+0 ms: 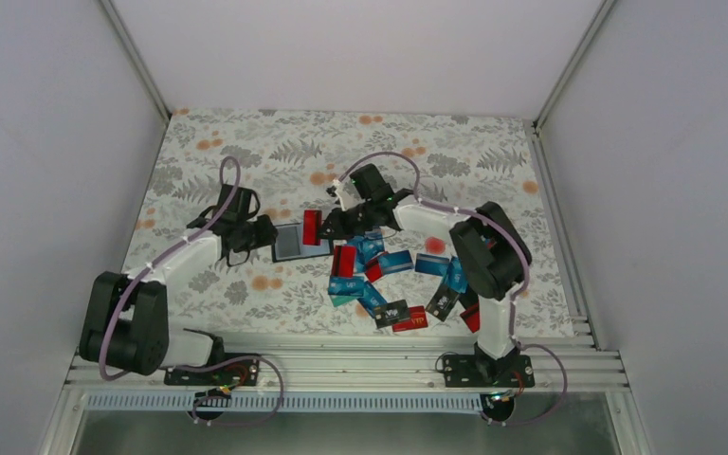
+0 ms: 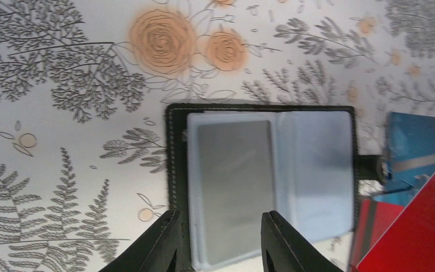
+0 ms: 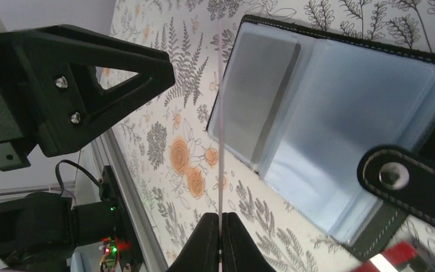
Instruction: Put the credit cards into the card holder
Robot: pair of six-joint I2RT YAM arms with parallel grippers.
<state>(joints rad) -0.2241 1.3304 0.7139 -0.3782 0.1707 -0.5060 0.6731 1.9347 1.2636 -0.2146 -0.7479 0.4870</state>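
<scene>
Top cam hangs high behind both arm bases and looks down and forward over the whole table (image 1: 246, 152), so it's the wide, far one. Left wrist cam rides above the left gripper (image 2: 221, 215), staring nearly straight down past its fingers. It's super close, with the card holder (image 2: 294, 170) just ahead of the tips. Right wrist cam looks along the right gripper (image 3: 220, 218) at a low slant, also close. The red card (image 1: 312, 227) pinched there shows edge-on. All three views share the open card holder. The right wrist cam also catches the left gripper off to one side.
</scene>
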